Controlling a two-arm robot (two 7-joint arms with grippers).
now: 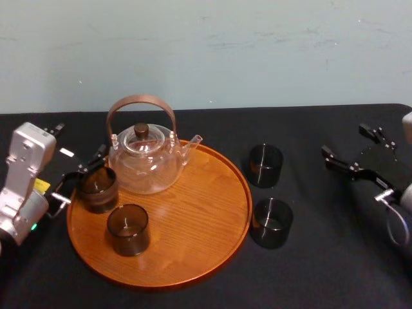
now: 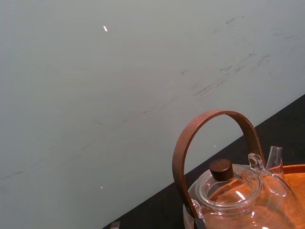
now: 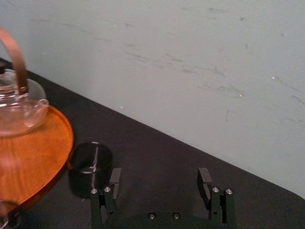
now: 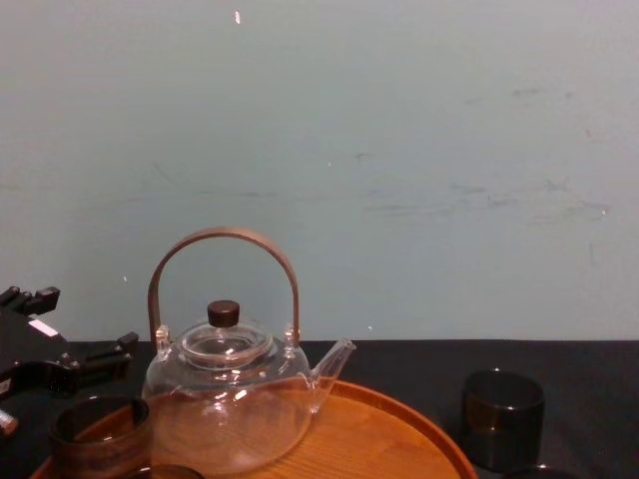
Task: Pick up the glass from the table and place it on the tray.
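Observation:
Two dark glasses (image 1: 266, 165) (image 1: 271, 223) stand on the black table (image 1: 335, 257), just right of the round wooden tray (image 1: 199, 212). Two more dark glasses (image 1: 98, 188) (image 1: 128, 229) stand on the tray's left part. My left gripper (image 1: 80, 177) is open at the tray's left edge, right beside the rear one of these, also seen low in the chest view as the glass (image 4: 100, 434) in front of the left gripper (image 4: 75, 344). My right gripper (image 1: 346, 141) hangs open over the table at the far right, apart from the glasses. The right gripper (image 3: 159, 179) has one glass (image 3: 90, 160) off to one side.
A clear glass teapot (image 1: 148, 161) with a brown hoop handle and a dark knob stands at the back of the tray, close to the left gripper. A pale wall runs behind the table's far edge.

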